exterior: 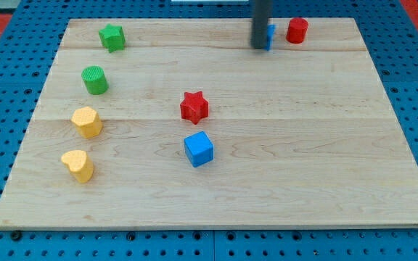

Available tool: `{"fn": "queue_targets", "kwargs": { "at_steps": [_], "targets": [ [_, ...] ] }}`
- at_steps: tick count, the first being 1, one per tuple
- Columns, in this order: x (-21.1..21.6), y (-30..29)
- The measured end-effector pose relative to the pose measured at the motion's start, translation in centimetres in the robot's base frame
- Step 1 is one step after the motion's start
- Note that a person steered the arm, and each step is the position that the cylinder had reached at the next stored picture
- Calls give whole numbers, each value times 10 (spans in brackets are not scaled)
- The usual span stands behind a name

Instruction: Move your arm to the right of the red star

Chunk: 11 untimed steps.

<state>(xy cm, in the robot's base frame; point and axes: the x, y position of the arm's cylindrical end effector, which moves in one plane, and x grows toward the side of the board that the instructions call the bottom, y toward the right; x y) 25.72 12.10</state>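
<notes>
Resting near the worktop (325,145) centre, the red star (194,106) is seen with a blue cube (199,148) just beside it at six o'clock. The tool, a bare rod holding nothing, has its tip (259,47) placed well apart at one o'clock, touching a mostly hidden blue block (270,35) beside a red cylinder (297,30).

Straight dark grey rod (259,46)

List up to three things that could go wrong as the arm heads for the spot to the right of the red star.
1. My tip sits at the view's top, against a partly hidden blue block; setting off carelessly could drag it along.
2. The red cylinder stands just beyond that block and might get nudged too.
3. Coming down towards the red star, too far to the view's left would bump the star or the blue cube below it.
</notes>
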Motion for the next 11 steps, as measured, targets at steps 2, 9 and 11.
{"fn": "queue_targets", "kwargs": {
  "at_steps": [2,9,11],
  "targets": [
    [72,-5],
    [195,-16],
    [164,-134]
  ]
}}
